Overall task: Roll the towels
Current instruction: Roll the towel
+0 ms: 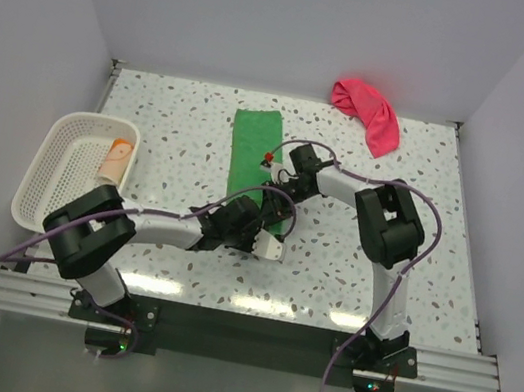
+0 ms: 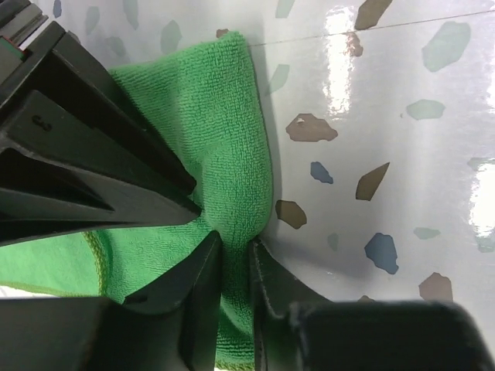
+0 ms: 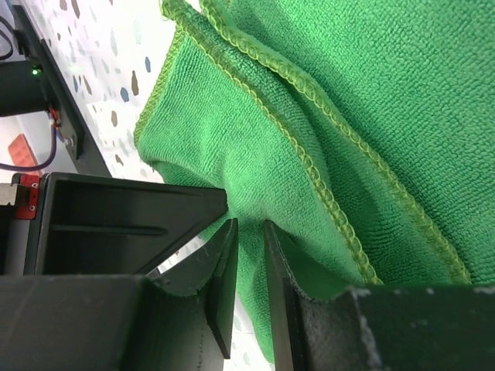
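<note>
Now the green towel (image 1: 255,139) lies lengthwise in the middle of the tabletop (image 1: 184,121). The left pincer (image 2: 236,255) and the right pincer (image 3: 249,239) each pinch a fold of its nearer part. To roll well, I think both should lift only a little, move together, and turn the cloth over tightly, so the roll comes straight.

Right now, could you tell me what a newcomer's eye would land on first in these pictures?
The bright green towel lies in the middle of the table, with the left gripper and right gripper both pinched on its near end. A pink-red towel lies crumpled at the far right edge, and a peach towel sits in the white basket on the left.
</note>
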